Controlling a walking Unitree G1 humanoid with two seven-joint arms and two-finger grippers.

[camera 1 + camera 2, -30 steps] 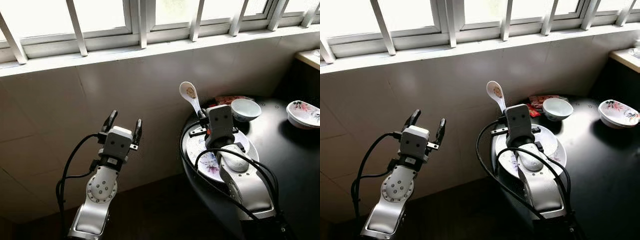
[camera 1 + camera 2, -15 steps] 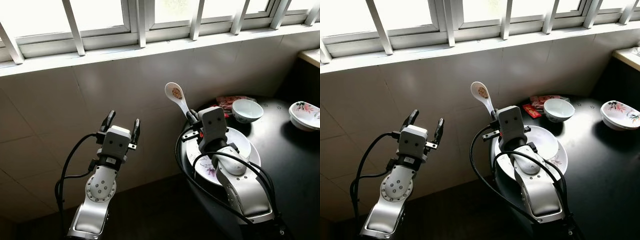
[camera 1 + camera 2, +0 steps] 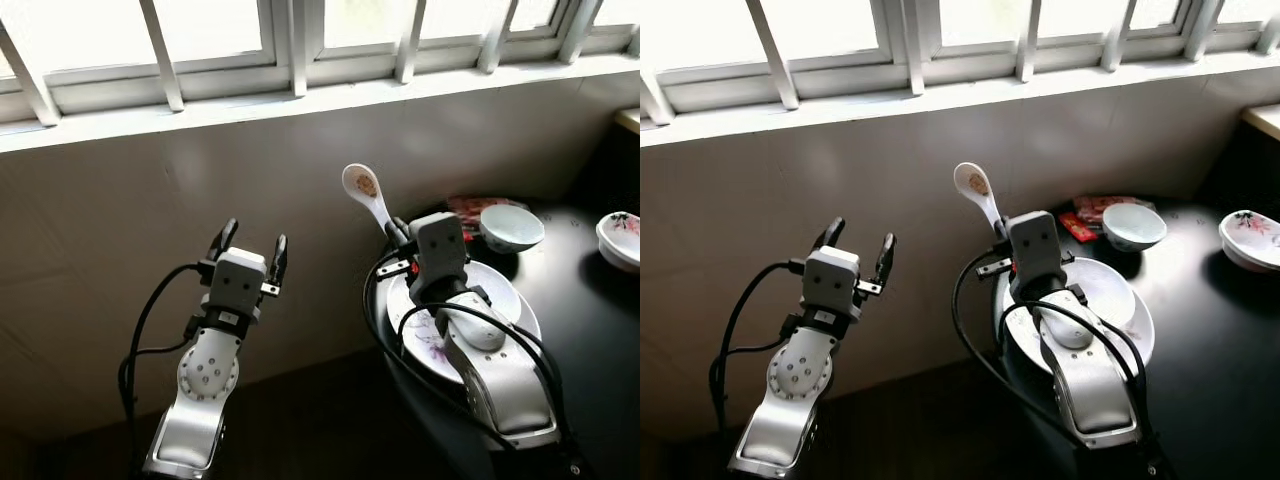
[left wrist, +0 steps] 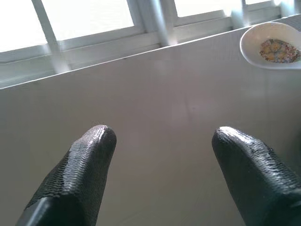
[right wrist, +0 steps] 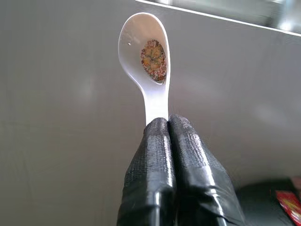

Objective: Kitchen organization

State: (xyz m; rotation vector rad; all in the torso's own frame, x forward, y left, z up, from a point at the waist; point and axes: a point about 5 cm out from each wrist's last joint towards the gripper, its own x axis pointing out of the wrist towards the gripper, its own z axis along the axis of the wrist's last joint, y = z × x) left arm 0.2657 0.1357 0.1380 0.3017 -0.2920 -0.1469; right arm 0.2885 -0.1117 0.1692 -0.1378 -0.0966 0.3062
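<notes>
While the right gripper (image 3: 997, 232) pinches a white ceramic spoon (image 3: 976, 192) at frame centre above stacked plates (image 3: 1137, 325), the left gripper (image 3: 858, 239) hovers spread; an empty bowl (image 3: 1137, 226) sits right.

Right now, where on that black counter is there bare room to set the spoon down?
The black counter is bare between the stacked plates and the floral dish. It is crowded at the back by the small bowl and red packet. The right end effector grips the spoon.
</notes>
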